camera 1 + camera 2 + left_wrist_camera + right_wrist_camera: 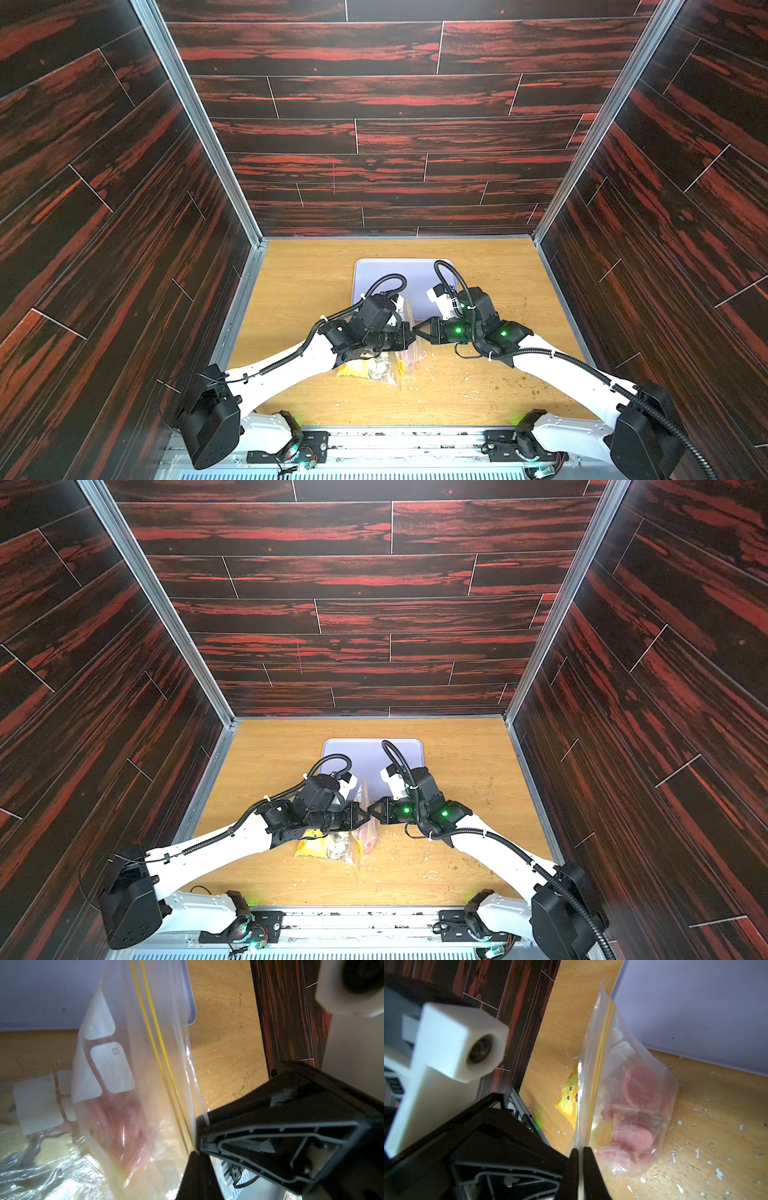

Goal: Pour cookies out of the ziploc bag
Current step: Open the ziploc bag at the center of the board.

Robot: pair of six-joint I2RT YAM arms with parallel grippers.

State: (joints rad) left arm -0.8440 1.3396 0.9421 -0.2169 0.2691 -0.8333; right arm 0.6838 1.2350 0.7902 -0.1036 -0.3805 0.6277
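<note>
The clear ziploc bag with a yellow zip strip hangs upright over the wooden table, between the two grippers. Pink round cookies in clear wrappers lie in its lower part. My right gripper is shut on the bag's lip beside the zip strip. My left gripper is shut on the lip from the opposite side, tip to tip with the right one. In both top views the left gripper and right gripper meet at the bag, just in front of the tray.
A lavender tray lies flat behind the bag. A yellow packet and crumpled clear wrapping lie under my left arm. Crumbs and white flakes are scattered over the table. Dark wood-pattern walls enclose three sides.
</note>
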